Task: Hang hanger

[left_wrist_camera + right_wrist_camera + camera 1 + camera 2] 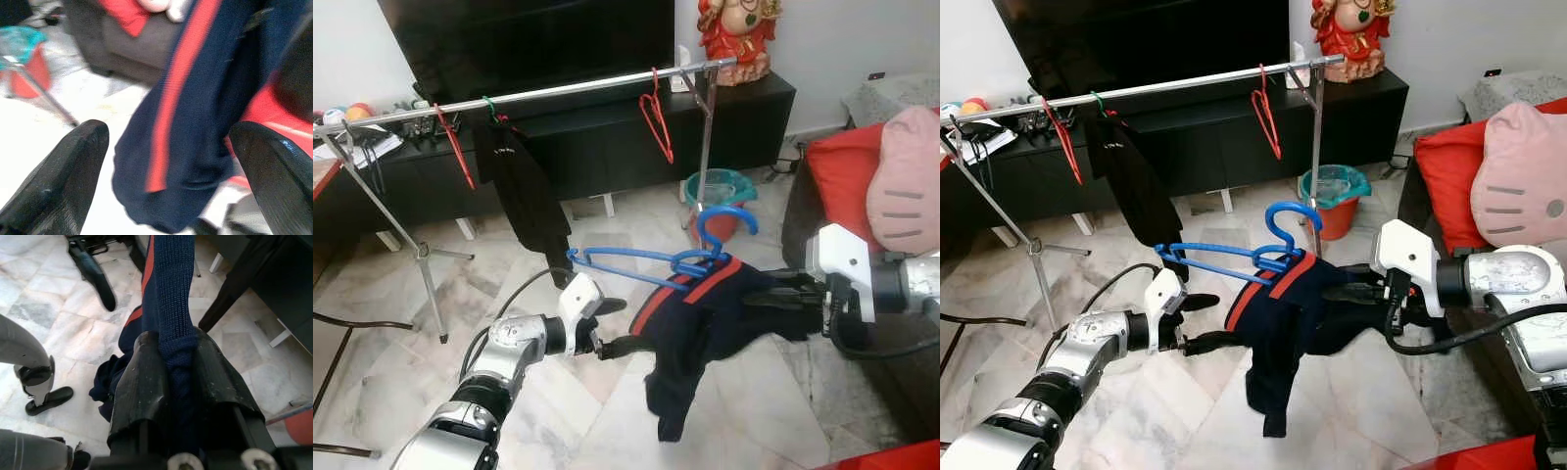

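The navy sweater (705, 323) with red stripes is clamped between the fingers of the right gripper (177, 367) and held in mid-air above the marble floor (558, 411). A blue hanger (656, 259) is seated in its collar, below and in front of the clothes rail (558, 91). The left gripper (1200, 323) is held beside the garment's lower edge, fingers (73, 161) spread apart, nothing gripped.
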Robot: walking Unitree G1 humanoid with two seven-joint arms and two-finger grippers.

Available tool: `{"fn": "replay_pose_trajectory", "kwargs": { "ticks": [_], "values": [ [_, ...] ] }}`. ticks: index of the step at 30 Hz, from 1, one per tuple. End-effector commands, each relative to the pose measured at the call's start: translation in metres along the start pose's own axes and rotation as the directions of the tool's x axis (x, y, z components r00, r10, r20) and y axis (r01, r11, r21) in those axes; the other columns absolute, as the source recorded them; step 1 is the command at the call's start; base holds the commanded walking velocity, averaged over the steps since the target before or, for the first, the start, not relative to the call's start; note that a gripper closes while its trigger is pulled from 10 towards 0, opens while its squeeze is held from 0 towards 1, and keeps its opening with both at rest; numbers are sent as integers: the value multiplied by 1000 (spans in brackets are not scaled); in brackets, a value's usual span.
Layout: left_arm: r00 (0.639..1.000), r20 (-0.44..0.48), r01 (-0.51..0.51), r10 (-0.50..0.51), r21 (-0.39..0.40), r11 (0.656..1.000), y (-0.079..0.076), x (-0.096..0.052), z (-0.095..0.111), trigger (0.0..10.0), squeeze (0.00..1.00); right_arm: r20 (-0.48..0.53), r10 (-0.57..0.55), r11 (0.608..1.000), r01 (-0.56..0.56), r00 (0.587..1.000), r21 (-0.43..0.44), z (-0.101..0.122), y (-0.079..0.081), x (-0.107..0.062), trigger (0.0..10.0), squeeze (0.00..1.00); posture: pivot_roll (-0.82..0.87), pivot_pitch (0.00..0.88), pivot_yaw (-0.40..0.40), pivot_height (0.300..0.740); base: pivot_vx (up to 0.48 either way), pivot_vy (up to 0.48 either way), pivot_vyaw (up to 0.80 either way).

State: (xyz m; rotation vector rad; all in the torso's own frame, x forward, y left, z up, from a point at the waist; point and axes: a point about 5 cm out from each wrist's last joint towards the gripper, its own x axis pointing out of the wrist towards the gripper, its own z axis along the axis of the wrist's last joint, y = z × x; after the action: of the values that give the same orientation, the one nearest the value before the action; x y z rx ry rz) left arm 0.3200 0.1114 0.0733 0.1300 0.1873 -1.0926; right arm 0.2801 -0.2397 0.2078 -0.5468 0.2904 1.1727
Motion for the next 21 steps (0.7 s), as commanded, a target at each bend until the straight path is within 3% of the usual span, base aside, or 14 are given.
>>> {"fn": "replay_pose_trajectory", "kwargs": {
  "ticks": [1,4,10,13,16,21],
  "values": [
    [998,-16,-63,64,47,997,6,-3,1,10000,0,29,12,998,-11,1000,-56,15,-1,-7,0,0,-312,0,149,740,0,0,0],
    [993,-14,-115,116,67,991,8,-2,0,10000,0,26,23,998,-22,999,-62,16,-1,-8,0,0,-312,0,149,740,0,0,0],
    [978,-8,-207,208,30,978,7,-1,-9,10000,0,27,38,996,-36,999,-75,22,-2,-14,0,0,-323,0,147,740,0,0,0],
    [972,-33,-233,233,-17,972,5,-3,-17,10000,0,31,39,996,-36,999,-80,24,-3,-14,0,0,-325,0,146,740,0,0,0],
    [958,-21,-287,287,-116,951,7,-6,-23,10000,0,39,28,997,-25,999,-78,24,-3,-14,0,0,-328,0,145,740,0,0,0],
    [965,-6,-259,263,-193,946,4,-13,-30,10000,0,-25,-45,997,43,999,-66,9,-6,-11,0,0,-322,0,141,740,0,0,0]
  ]
}}
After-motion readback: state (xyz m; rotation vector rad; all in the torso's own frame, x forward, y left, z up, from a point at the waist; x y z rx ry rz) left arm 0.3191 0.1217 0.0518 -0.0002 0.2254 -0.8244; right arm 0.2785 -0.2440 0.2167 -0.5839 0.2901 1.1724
